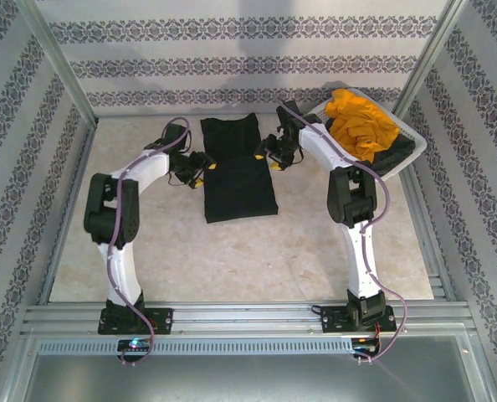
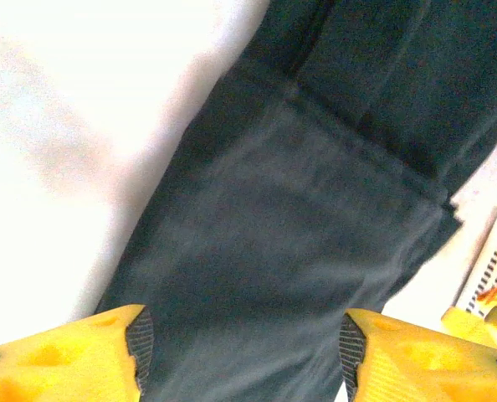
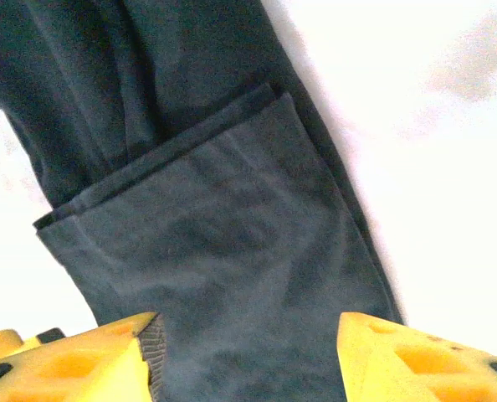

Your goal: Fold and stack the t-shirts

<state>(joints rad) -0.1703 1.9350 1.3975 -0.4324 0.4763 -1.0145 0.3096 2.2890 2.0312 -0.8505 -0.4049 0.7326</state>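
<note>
The solid black, partly folded cloth t-shirt [image 1: 238,172] is laid mid-table [image 1: 232,268], with its long axis running from 12 to 6 o'clock. It is flanked at 9 o'clock by the left gripper [image 1: 203,171] and at 3 o'clock by the right gripper [image 1: 267,157]. Both are parted, nothing is held, and each is equally near.

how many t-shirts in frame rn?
3. Black shirt, part-folded, in the middle of the table; orange shirt heaped in the basket, far right; dark shirt under it. More may be hidden there.
</note>
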